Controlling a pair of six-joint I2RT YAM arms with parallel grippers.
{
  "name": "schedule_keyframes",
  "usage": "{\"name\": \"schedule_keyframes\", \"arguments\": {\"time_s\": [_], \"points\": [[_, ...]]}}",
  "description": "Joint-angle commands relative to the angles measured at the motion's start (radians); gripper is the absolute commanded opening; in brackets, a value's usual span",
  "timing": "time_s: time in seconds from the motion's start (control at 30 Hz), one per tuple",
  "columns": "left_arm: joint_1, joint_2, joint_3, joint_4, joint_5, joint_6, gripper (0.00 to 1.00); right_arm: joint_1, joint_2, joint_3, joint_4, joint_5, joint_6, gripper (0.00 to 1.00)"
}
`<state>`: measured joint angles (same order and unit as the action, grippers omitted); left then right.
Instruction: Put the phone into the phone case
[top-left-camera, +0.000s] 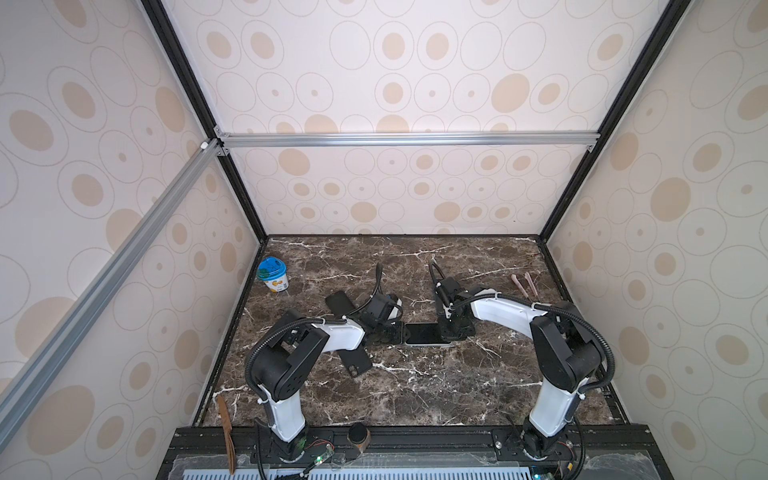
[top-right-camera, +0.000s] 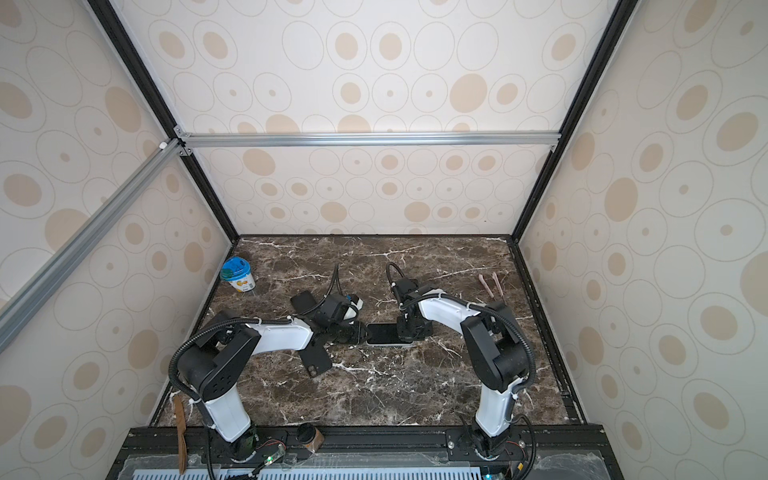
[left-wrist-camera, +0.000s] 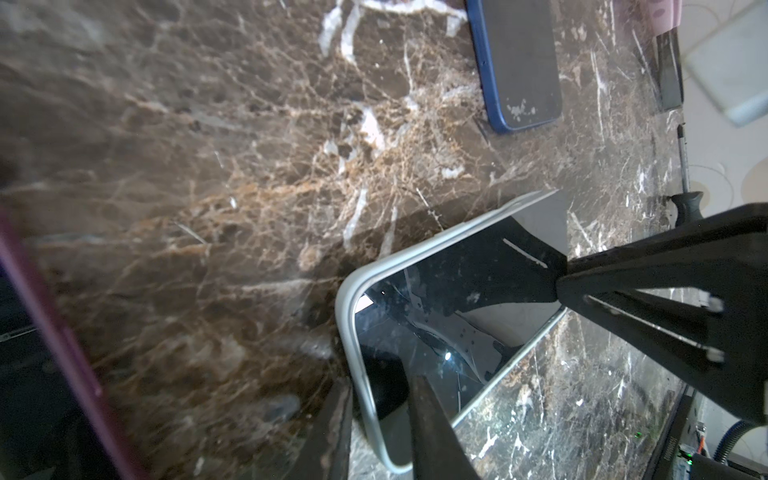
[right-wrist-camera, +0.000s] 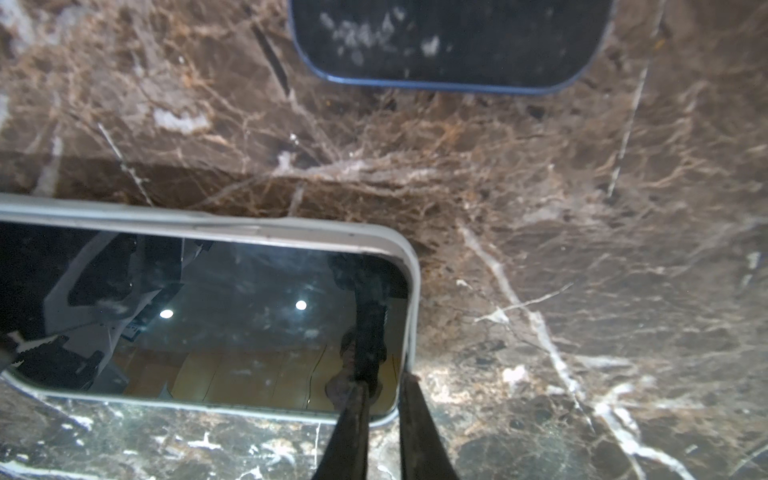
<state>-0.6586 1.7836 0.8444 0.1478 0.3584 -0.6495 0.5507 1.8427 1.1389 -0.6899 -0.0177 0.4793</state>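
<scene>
At the left edge of the marble table (top-left-camera: 436, 395), a blue-lidded tub (top-left-camera: 272, 275); at the front-left corner, a brown strap (top-left-camera: 226, 432). Behind the left gripper (top-left-camera: 400, 333), a dark slab (top-left-camera: 340, 302); half under the left arm (top-left-camera: 336, 334), a dark case with lens holes (top-left-camera: 359, 362). Near the right edge, two pink sticks (top-left-camera: 525, 284), well apart from the work. Bare marble across the near middle and along the back.

At mid-table, the phone (top-left-camera: 423, 333): flat, face up, inside the pale rim of the phone case (right-wrist-camera: 124, 216), between the two grippers. At its left end, one left finger on the glass, one outside the rim, narrowly apart; impossible to tell whether squeezing. At its right end, the right gripper (right-wrist-camera: 383, 386), fingers apart, astride the case's end rim.

Only from the wrists: rim and glass told apart, plus a blue-edged slab (right-wrist-camera: 449, 41) near the phone, not touching. Only from above: tub, strap.
</scene>
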Motion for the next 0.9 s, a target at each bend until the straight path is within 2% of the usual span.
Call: {"name": "schedule_keyframes", "arguments": {"time_s": [0.0,0.23,0.47,0.73,0.87], "points": [[-0.001,-0.018,0.005,-0.076,-0.060,0.024,0.26,0.054,0.210,-0.179,0.208,-0.095,-0.028,0.15],[0.004,-0.034,0.032,-0.114,-0.088,0.043,0.31,0.042,0.032,-0.067,0.039,-0.009,-0.091,0.16],[0.017,-0.041,0.084,-0.141,-0.102,0.059,0.41,-0.013,-0.045,0.052,-0.064,-0.051,-0.131,0.20],[0.028,-0.025,0.137,-0.154,-0.089,0.086,0.38,-0.085,-0.065,0.109,-0.065,-0.134,-0.186,0.23],[0.033,-0.008,0.161,-0.169,-0.090,0.091,0.38,-0.118,-0.054,0.118,-0.054,-0.134,-0.197,0.23]]}}
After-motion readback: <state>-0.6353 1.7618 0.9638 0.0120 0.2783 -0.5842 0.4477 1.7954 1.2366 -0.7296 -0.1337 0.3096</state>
